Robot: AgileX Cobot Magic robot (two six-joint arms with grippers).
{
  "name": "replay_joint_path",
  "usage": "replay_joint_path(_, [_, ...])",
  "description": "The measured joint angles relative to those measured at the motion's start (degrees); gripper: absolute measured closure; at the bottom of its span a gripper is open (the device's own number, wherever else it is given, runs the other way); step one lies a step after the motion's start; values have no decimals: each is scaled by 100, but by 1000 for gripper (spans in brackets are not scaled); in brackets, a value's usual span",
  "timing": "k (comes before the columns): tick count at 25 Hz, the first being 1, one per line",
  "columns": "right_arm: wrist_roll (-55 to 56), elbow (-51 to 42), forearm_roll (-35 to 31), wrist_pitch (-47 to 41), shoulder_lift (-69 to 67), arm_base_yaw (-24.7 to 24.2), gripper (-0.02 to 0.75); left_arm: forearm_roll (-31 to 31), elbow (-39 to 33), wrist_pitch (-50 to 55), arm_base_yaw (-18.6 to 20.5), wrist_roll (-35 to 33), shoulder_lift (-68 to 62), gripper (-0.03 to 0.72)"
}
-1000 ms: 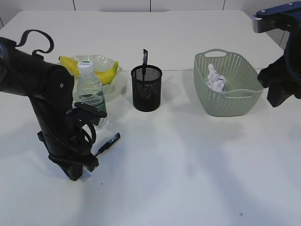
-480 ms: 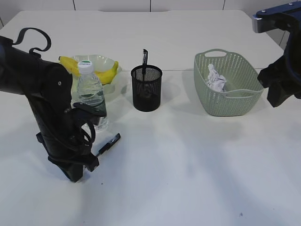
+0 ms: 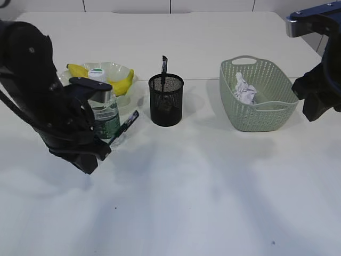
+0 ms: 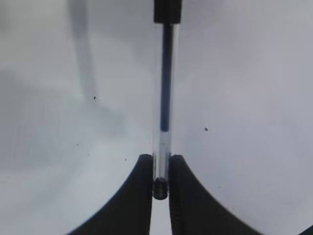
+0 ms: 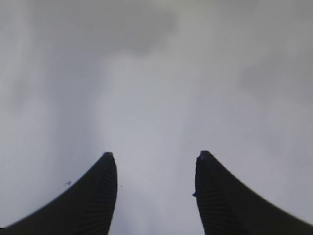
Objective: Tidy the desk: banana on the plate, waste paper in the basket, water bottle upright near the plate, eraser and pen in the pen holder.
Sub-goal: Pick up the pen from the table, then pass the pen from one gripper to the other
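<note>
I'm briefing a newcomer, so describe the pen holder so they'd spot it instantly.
On the white desk, look between the green plate and the latticed basket. The pen holder is the black mesh cup there, darker and narrower than both.

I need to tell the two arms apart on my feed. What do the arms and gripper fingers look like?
Both arms are matte black. The left arm is bulky, with rounded housings. The right arm carries a blue bracket with small screws near its top. Each gripper's fingers are black curved blades tapering to tips, finely ribbed on the inner faces.
</note>
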State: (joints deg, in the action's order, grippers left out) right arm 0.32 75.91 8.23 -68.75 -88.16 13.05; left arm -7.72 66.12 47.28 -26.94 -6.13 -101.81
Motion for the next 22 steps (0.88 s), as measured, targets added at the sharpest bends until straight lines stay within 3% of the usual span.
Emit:
replay_joint_path(10, [0,0,-50,0,0,0,347,-271,-13,-16,0,0,1133,659])
replay_joint_path(22, [0,0,-327,0,0,0,347,-403,-225,-958,0,0,1878,659])
